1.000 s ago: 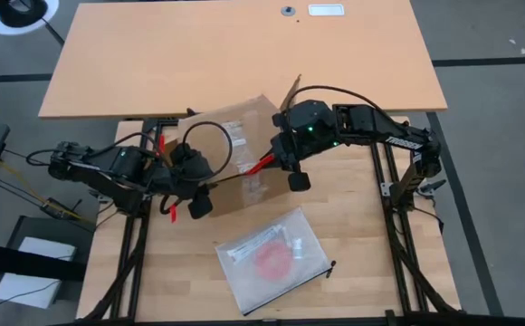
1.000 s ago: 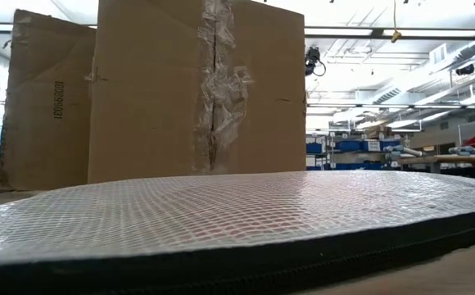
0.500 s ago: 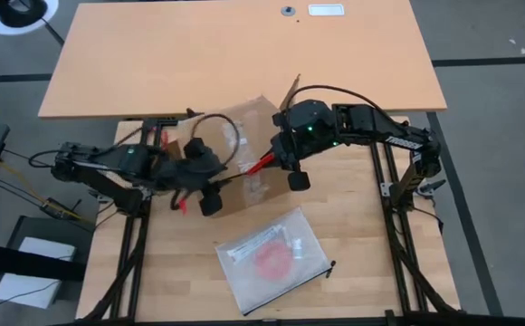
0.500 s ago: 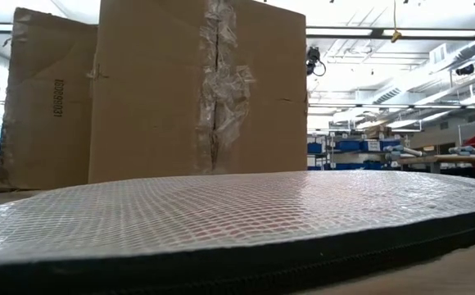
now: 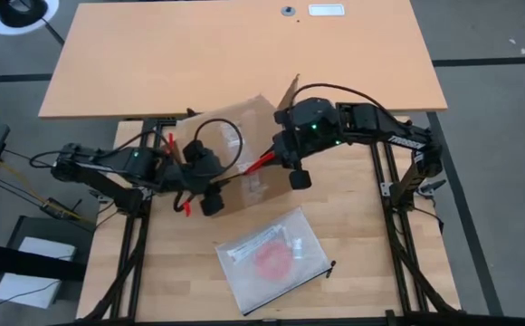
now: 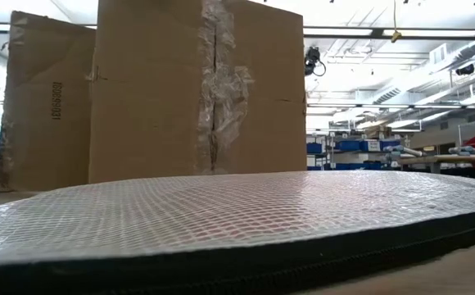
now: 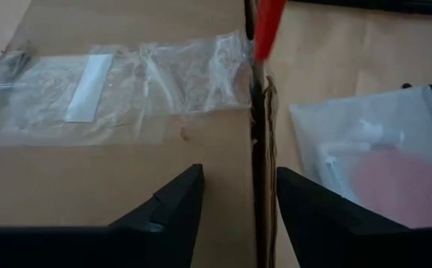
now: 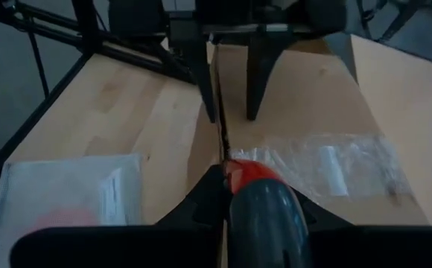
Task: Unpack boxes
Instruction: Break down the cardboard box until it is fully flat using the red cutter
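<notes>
High view: I have the carton near the table's middle, between both arms, with the zip bag lying apart on the near side. My left gripper stands with its fingers spread, straddling the carton's edge beside the taped seam; it grips nothing. My right gripper is clamped on the red-handled cutter, the red tip sitting at that same edge. I think the blade touches the cardboard, though the handle blocks my sight. In the low view the carton stands behind the bag.
</notes>
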`<state>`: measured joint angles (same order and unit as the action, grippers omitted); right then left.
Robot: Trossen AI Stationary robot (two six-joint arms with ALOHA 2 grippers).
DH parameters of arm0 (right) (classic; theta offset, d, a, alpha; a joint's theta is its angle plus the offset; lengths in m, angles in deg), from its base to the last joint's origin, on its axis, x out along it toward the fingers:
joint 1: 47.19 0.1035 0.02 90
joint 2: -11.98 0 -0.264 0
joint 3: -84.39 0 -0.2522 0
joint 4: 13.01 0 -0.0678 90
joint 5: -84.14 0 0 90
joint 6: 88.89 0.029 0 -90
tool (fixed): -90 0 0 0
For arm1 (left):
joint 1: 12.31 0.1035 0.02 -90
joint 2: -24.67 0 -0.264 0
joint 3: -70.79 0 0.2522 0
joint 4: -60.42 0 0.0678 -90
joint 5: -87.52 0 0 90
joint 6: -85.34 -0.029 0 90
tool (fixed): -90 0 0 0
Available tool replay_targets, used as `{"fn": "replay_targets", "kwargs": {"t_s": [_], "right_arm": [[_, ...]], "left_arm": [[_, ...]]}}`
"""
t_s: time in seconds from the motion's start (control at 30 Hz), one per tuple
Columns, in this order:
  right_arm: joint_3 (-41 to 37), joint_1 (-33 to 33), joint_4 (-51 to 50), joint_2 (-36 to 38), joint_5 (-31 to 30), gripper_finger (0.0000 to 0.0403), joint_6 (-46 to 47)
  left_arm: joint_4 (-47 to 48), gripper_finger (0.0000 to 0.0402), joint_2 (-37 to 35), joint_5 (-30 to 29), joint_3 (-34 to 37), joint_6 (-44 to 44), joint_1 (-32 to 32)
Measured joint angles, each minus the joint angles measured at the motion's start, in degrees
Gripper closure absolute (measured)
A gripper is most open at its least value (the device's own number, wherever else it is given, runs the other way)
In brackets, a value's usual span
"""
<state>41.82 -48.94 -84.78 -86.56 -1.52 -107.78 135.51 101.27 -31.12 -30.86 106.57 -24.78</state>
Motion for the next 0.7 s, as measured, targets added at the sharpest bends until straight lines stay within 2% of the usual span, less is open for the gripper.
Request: {"fn": "replay_targets", "kwargs": {"t_s": [0.2, 0.53, 0.7], "right_arm": [[0.0, 0.0, 2.5, 2.1, 0.2, 0.0348, -1.4], [0.0, -0.7, 5.5, 3.5, 1.7, 0.0348, -4.1], [0.0, -0.7, 3.2, 2.6, 2.8, 0.0348, -5.3]], "left_arm": [[3.6, 0.022, -0.2, 1.1, -0.1, 1.3, 0.0], [4.4, 0.0219, -0.7, 1.3, -0.5, 1.2, 0.0], [4.4, 0.0219, -0.7, 1.3, -0.5, -0.2, 0.0]]}}
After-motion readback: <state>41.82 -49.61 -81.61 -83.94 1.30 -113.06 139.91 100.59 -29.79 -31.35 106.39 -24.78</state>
